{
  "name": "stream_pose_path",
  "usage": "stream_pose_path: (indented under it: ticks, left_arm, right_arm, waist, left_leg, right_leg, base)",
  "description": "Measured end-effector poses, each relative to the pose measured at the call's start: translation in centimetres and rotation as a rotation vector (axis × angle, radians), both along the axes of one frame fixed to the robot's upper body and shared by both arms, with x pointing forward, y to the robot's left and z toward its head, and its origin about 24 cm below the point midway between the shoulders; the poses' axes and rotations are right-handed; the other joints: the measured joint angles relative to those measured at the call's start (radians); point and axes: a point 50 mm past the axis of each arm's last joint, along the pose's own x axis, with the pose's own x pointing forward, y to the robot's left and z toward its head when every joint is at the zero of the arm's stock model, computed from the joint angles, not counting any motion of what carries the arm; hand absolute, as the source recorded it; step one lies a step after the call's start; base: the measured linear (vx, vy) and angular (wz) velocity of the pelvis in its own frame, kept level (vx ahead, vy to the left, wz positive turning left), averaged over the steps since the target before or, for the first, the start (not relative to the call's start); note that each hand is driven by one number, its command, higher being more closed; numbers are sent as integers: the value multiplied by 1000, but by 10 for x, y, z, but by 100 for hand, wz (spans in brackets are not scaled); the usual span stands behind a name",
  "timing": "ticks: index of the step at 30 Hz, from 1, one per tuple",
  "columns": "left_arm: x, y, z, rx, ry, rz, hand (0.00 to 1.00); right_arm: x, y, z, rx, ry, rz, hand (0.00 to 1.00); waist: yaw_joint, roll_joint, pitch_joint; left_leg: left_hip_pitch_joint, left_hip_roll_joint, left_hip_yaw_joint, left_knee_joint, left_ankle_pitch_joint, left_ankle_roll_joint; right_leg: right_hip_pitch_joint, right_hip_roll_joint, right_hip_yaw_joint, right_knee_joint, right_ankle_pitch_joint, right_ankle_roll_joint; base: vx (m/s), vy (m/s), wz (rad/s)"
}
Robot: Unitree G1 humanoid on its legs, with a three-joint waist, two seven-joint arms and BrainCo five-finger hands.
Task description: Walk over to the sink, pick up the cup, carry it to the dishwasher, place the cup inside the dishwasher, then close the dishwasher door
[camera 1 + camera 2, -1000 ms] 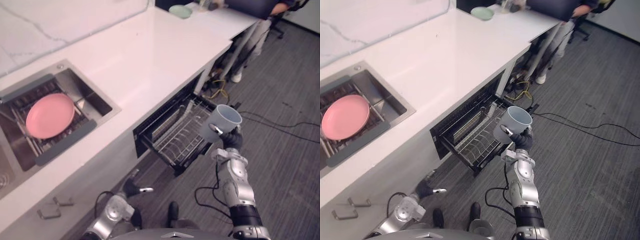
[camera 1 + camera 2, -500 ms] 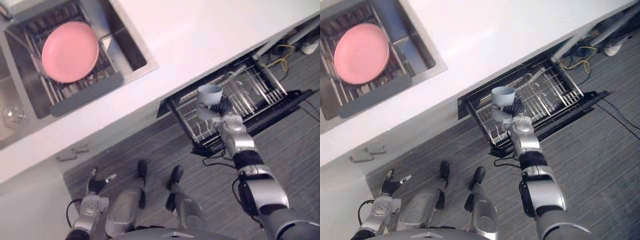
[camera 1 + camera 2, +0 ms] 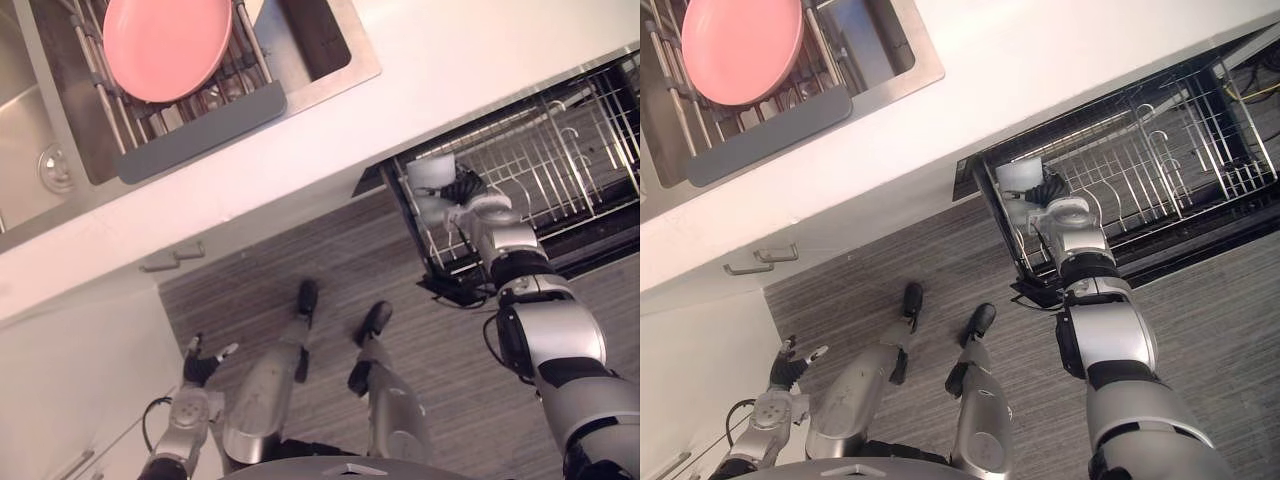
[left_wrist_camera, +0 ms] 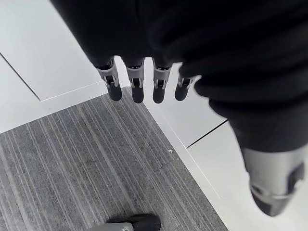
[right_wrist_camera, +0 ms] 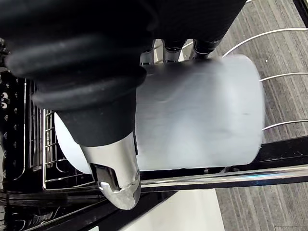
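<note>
So, right robot hand (image 3: 466, 190) grips the cup (image 3: 431, 178) low over the rack (image 3: 560, 150) beneath, presumably for setting down.

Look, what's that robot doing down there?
The robot is putting a cup away. Its right robot hand grips the cup right at the edge of the wire rack pulled out of the open dishwasher, and has not let go yet. Its left robot hand hangs open near the floor. A pink plate sits in the sink.

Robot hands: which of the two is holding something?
The right robot hand, curled round the pale cup over the dishwasher rack; the left robot hand hangs empty.
</note>
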Motion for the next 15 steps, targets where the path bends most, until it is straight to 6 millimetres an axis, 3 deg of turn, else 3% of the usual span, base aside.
stream_pose_path:
  ticks: [10, 15]
  left_arm:
    - [2, -1, 3, -6, -20, -3, 0]
    - [-5, 3, 0, 0, -5, 17, 0]
  right_arm:
    - [4, 2, 23, -66, -130, -11, 0]
    - [-10, 0, 41, -68, -317, 6, 0]
  waist:
    - [-20, 1, 0]
    - [-46, -10, -8]
  left_leg:
    - [18, 1, -15, -12, 12, -4]
    - [65, 5, 2, -14, 6, -10]
  right_leg:
    - [18, 1, -17, 0, -1, -1]
    - [60, 4, -8, 0, -8, 1]
  base:
    - [64, 8, 4]
    - [48, 10, -7]
